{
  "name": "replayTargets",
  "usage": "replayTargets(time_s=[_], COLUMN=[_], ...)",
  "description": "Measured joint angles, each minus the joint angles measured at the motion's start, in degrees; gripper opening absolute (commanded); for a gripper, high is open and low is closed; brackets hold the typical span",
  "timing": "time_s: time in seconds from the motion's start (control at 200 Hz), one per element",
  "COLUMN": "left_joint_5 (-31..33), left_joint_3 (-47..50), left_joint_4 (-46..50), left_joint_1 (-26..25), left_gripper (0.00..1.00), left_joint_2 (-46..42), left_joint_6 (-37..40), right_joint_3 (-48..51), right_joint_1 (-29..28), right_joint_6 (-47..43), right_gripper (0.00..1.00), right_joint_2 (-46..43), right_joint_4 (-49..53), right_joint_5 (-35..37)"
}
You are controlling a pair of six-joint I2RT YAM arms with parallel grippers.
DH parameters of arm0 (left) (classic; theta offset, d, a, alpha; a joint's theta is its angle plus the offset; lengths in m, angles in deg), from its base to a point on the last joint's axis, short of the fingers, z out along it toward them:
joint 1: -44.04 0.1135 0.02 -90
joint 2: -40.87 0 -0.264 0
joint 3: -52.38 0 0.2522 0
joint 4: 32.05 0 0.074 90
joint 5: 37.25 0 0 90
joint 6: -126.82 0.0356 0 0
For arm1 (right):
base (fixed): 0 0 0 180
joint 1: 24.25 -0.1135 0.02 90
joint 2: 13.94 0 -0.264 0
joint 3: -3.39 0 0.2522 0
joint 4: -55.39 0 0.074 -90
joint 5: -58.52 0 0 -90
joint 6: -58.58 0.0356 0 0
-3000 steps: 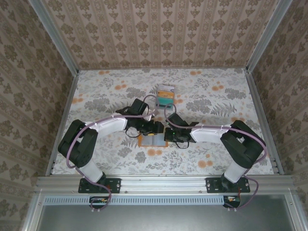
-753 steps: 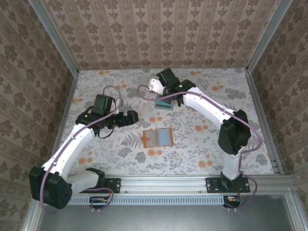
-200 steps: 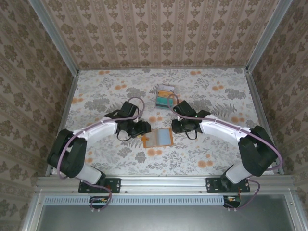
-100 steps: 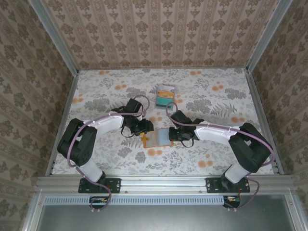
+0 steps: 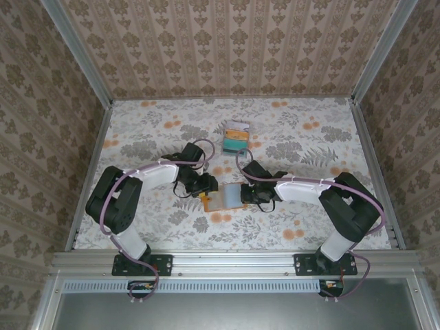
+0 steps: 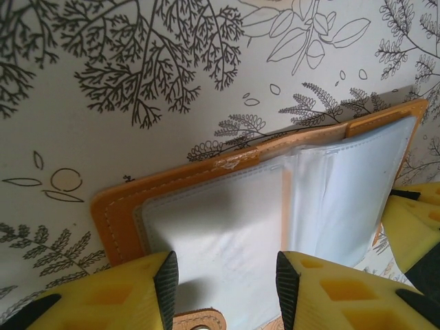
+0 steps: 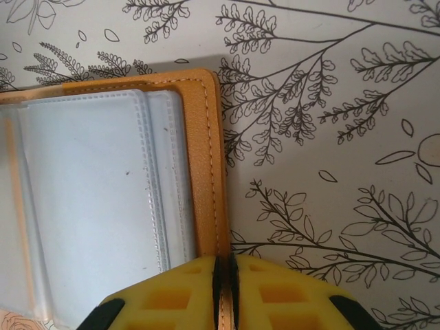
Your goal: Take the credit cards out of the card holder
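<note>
While both arms lean in low over the floral table (image 5: pixel 309 137), I log the top view first. The card holder (image 5: pixel 225 198) lies open and flat, pale inner panel up, orange border all round. The left gripper (image 5: pixel 208 187) sits at the holder's left edge and the right gripper (image 5: pixel 246 196) at its right edge. I cannot read either set of jaws from this height. The credit cards (image 5: pixel 236 137) lie in a small stack on the far side of the holder, well apart from it. The top of the stack is teal, with orange and whitish showing at its far end.

Left wrist view: the yellow fingers (image 6: pixel 161 278) stand spread, one to each side of the holder's near border. The pale panel runs up between them, and nothing is pinched. I cannot tell whether the tips touch the holder. The holder sits skewed across this view, its stitched orange rim on the side away from the fingers.

Right wrist view: the yellow fingers (image 7: pixel 275 295) are pressed almost together, and the holder's stitched orange border is caught in the thin slit between them. From that pinch, the holder's clear sleeves spread to one side. On the other side of the border, printed table runs right up to it.
</note>
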Motion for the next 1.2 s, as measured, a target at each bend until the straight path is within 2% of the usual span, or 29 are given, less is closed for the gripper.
replayTargets(time_s=[0.405,0.745,1.035,1.2], left_joint_5=[3.0,3.0,0.0,-1.3], left_joint_3=[-0.2,-0.2,-0.6,-1.2], left_joint_4=[1.4,1.5,-0.2,-1.2], left_joint_1=[-0.1,-0.2,-0.7,-1.5], left_gripper=[0.45,0.45,0.56,0.57], left_joint_2=[-0.4,-0.3,0.9,1.4], left_joint_6=[0.8,0.8,1.1,1.2], right_joint_3=[0.0,0.0,0.0,0.0], right_joint_1=[-0.6,-0.9,-1.1,-1.2], right_joint_6=[1.1,1.1,1.3,1.3], right_gripper=[0.17,0.17,0.17,0.17], right_joint_2=[0.2,0.2,0.2,0.3], right_joint_4=[-0.5,-0.5,-0.5,-0.5], right_joint_5=[0.9,1.3,1.5,1.7])
